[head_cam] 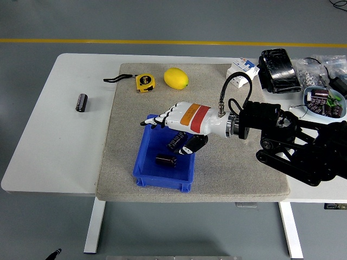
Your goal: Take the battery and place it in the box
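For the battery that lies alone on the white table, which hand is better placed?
The right hand: it alone is in view, open over the blue box. Still, the battery lies far toward the left, a long reach.

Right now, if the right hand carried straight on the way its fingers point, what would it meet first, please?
The right hand points left over the blue box. Beyond its far-left rim lies only bare grey mat; the black battery on the table sits further left, probably off that line. Height is unclear.
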